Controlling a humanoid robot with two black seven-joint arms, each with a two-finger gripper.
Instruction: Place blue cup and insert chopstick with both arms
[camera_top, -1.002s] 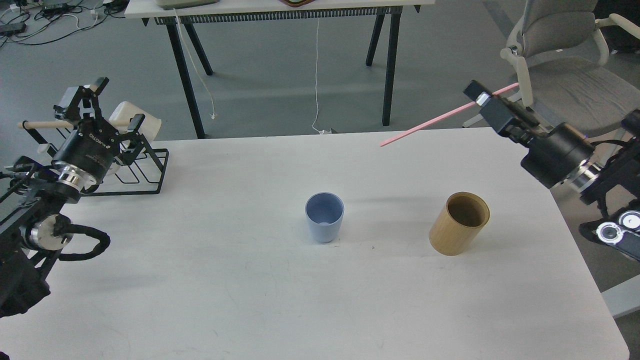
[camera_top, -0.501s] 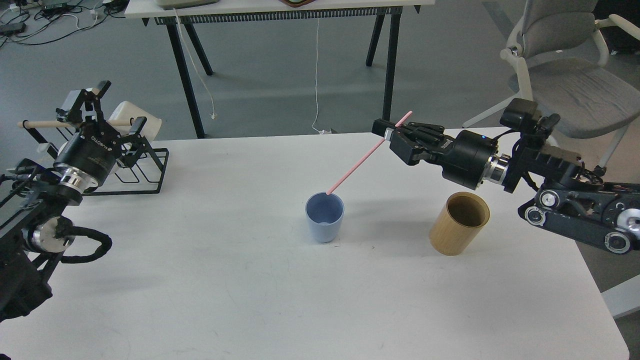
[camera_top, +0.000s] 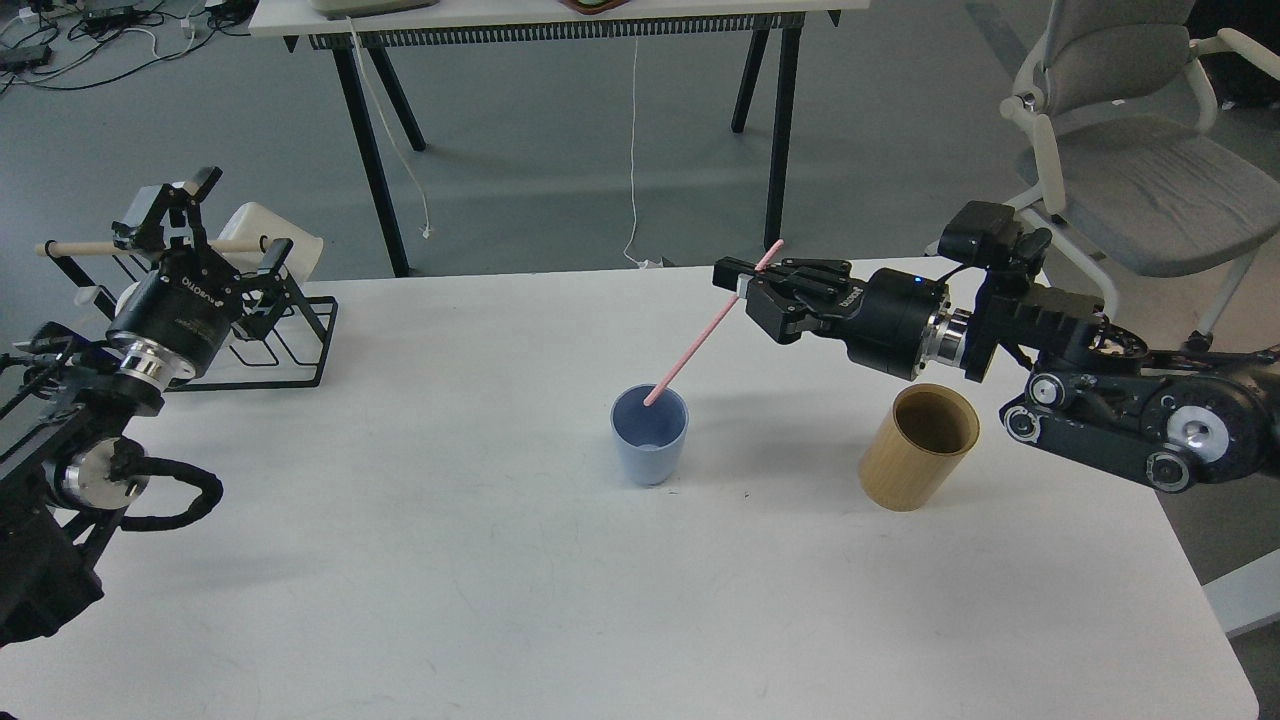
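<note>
The pale blue cup (camera_top: 649, 435) stands upright near the middle of the white table (camera_top: 500, 560). My right gripper (camera_top: 745, 283) is shut on the upper part of the pink chopstick (camera_top: 698, 342). The stick slants down to the left, and its lower tip is just inside the cup's mouth at the far rim. My left gripper (camera_top: 232, 215) is open and empty, raised at the table's far left in front of the black wire rack (camera_top: 270, 340).
A tan wooden cylinder (camera_top: 919, 447) stands right of the cup, under my right arm. The rack holds a white mug (camera_top: 268, 236) and a wooden rod. Behind the table are a black-legged table (camera_top: 560, 20) and a grey chair (camera_top: 1130, 160).
My right arm swung in from the far right toward the cup, bringing the pink chopstick down until its tip entered the cup's mouth. My left arm barely moved.
</note>
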